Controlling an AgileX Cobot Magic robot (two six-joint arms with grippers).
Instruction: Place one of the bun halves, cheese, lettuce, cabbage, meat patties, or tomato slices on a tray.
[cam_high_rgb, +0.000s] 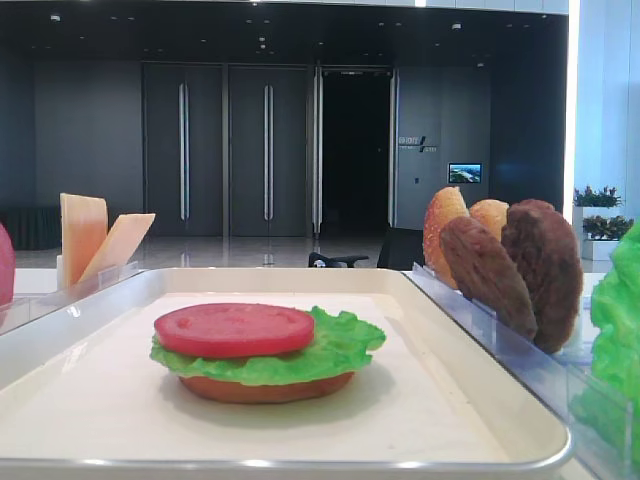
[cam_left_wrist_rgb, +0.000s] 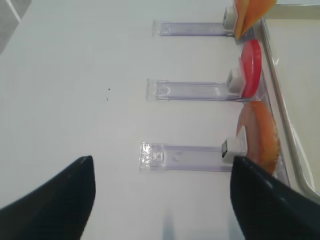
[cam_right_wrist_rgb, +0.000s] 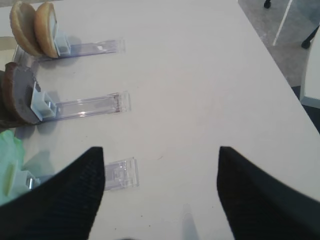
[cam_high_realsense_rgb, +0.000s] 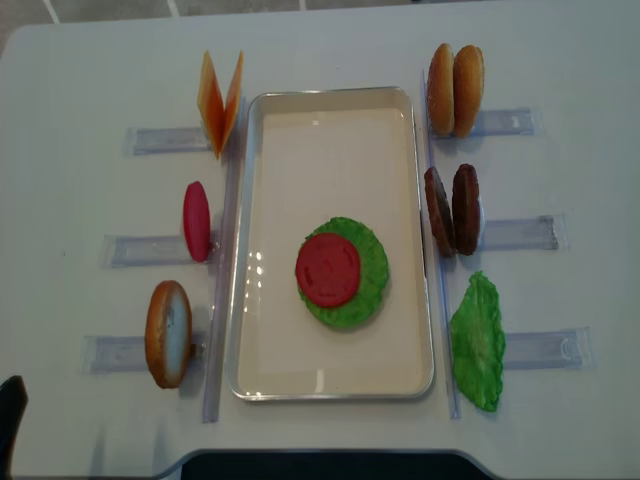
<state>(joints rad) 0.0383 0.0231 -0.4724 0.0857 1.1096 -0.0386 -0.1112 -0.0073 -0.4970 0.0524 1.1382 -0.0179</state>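
Observation:
The cream tray (cam_high_realsense_rgb: 270, 130) holds a stack: a flat bun base (cam_high_rgb: 265, 388), a lettuce leaf (cam_high_realsense_rgb: 372, 270) and a tomato slice (cam_high_realsense_rgb: 328, 270) on top. Left of the tray stand cheese slices (cam_high_realsense_rgb: 220, 100), a tomato slice (cam_left_wrist_rgb: 251, 67) and a bun half (cam_left_wrist_rgb: 260, 135). To its right are two bun halves (cam_right_wrist_rgb: 35, 27), two meat patties (cam_high_realsense_rgb: 452, 210) and another lettuce leaf (cam_high_realsense_rgb: 478, 340). Cabbage is out of view. My left gripper (cam_left_wrist_rgb: 161, 160) hangs open over bare table beside the bun half's holder. My right gripper (cam_right_wrist_rgb: 160, 150) is open and empty, right of the lettuce holder.
Clear plastic holders (cam_high_realsense_rgb: 150, 248) lie on both sides of the tray, each item propped at its inner end. In the right wrist view the white table's right edge (cam_right_wrist_rgb: 280, 75) runs diagonally, with floor and chair legs beyond.

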